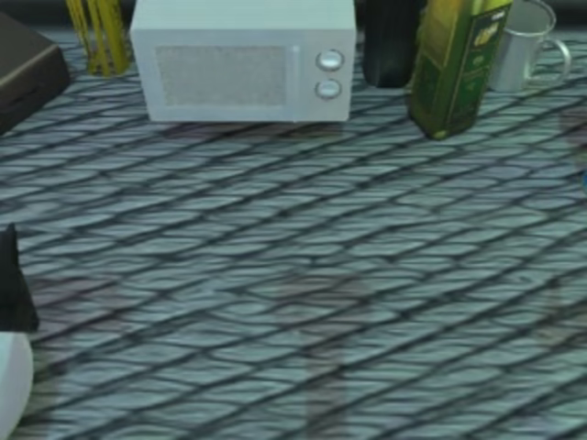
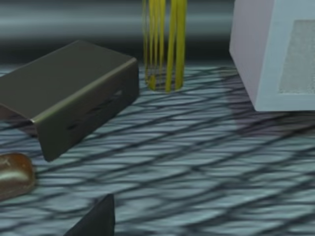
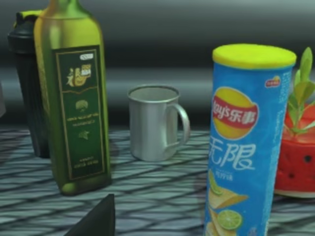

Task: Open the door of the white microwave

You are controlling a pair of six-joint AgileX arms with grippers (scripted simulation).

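The white microwave (image 1: 243,23) stands at the back of the table, a little left of centre. Its door (image 1: 220,75), with the grey mesh window, lies flush with the front, beside two silver knobs (image 1: 329,60). The left wrist view shows the microwave's side (image 2: 253,49) and the door's edge (image 2: 300,59) far off. My left arm (image 1: 11,302) rests at the table's left edge, well in front of the microwave. One dark finger (image 2: 101,219) shows there, with bare table beside it. My right arm is outside the top view; its finger (image 3: 101,219) shows likewise, holding nothing.
A dark box (image 1: 27,69) and a yellow rack (image 1: 99,32) stand left of the microwave. To its right are a black bottle (image 1: 390,41), a green oil bottle (image 1: 457,64) and a metal mug (image 1: 525,46). Near my right gripper are a blue chips can (image 3: 246,142) and a watermelon-shaped planter (image 3: 298,157).
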